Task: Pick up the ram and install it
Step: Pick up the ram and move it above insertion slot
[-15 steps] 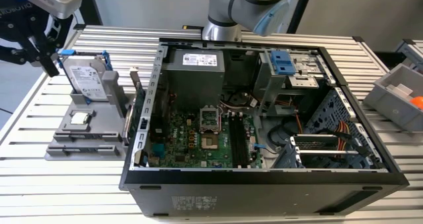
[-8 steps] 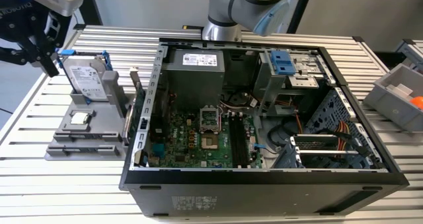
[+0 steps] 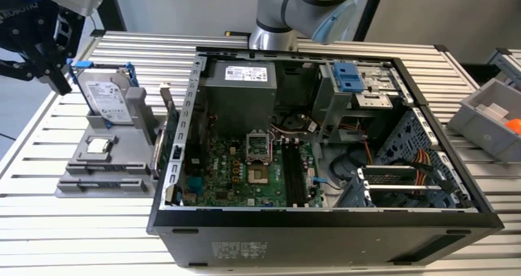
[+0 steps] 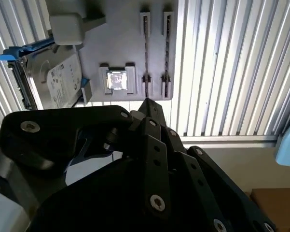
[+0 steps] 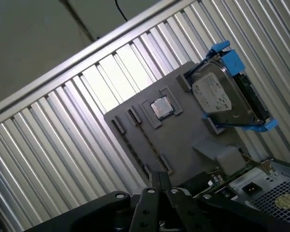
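Claw over the counter, at the exterior view's far left; ram not held.
Claw tips are pressed together with nothing between them, above the gray holder. The ram, two thin sticks, stands on edge in the long slots at the holder's front on the exterior view. Hard drive and processor chip sit in the holder.

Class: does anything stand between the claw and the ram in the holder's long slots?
No. The claw hangs at the exterior view's left of the hard drive, which stands upright on the grey holder. The ram stands in the long slots at the holder's front, so the drive is not between them.
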